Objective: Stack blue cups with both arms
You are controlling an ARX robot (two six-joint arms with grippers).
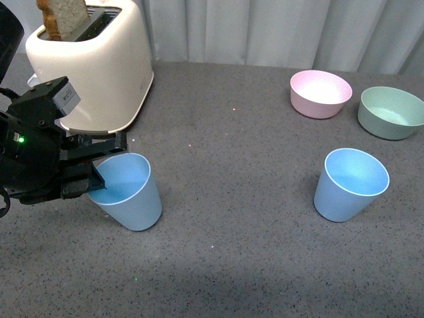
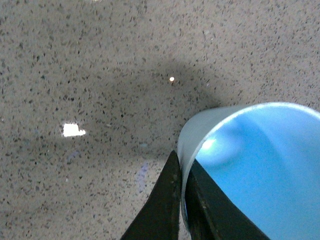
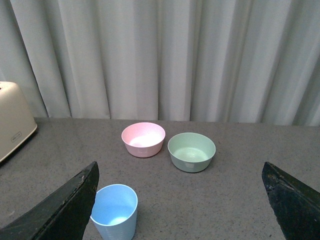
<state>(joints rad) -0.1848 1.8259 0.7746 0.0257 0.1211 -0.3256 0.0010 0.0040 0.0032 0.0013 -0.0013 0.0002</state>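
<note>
A light blue cup (image 1: 129,191) stands tilted at the left of the grey table. My left gripper (image 1: 99,165) is shut on its rim, one finger inside and one outside; the left wrist view shows the cup wall (image 2: 240,165) pinched at the gripper (image 2: 182,185). The second blue cup (image 1: 350,183) stands upright and free at the right, also seen in the right wrist view (image 3: 115,211). My right gripper (image 3: 182,210) is open wide and empty, in front of that cup; it does not show in the front view.
A cream toaster (image 1: 93,63) with a slice of bread stands at the back left, close behind my left arm. A pink bowl (image 1: 320,93) and a green bowl (image 1: 391,112) sit at the back right. Grey curtains hang behind the table.
</note>
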